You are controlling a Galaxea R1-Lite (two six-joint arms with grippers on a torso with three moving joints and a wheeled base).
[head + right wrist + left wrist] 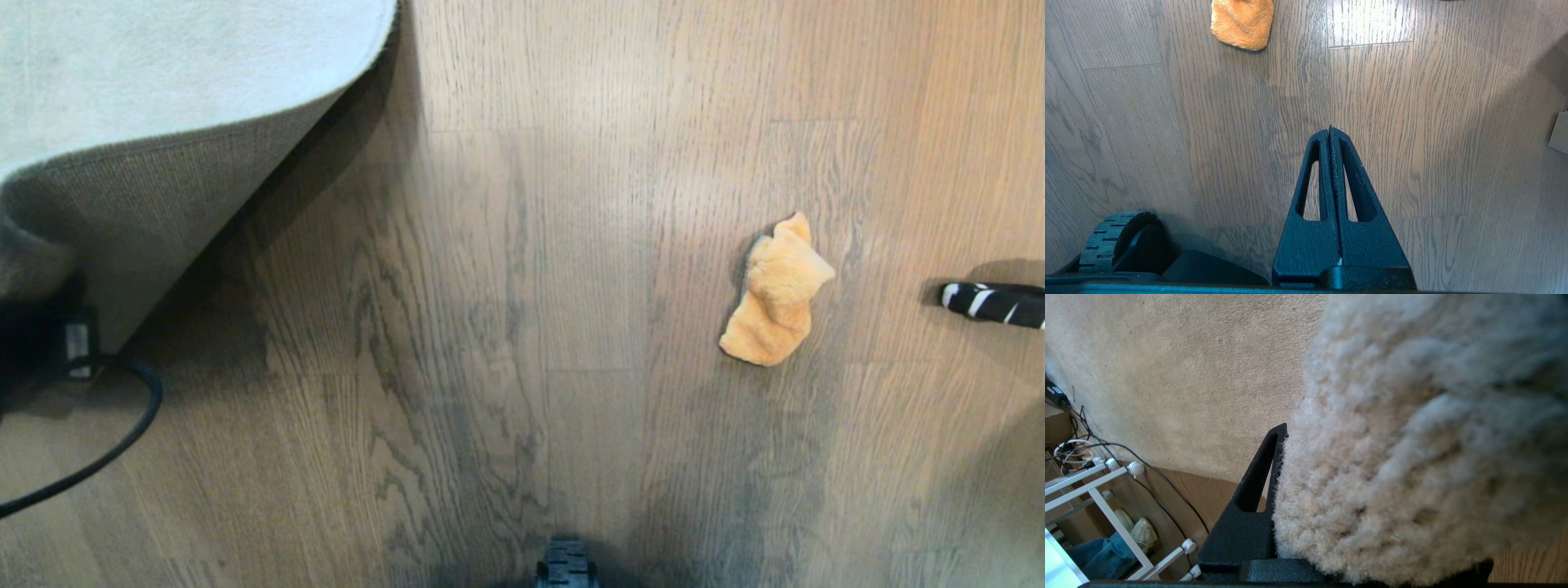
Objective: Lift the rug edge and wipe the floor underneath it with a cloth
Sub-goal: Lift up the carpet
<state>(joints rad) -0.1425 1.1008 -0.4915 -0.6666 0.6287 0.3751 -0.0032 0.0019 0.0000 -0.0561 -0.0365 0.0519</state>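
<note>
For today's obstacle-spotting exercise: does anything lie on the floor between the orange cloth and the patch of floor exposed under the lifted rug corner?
Nothing visible does. The cloth lies on bare floor, and only open planks separate it from the shadowed patch under the rug edge, which the left gripper holds up. The right gripper is shut, empty.

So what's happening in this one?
The left gripper is clamped on the rug edge and holds it folded up, so the mesh backing shows and the floor beneath is bare. The cloth lies untouched on the floor to the right. The right gripper is shut and empty, parked above the floor. No wiping yet.
</note>
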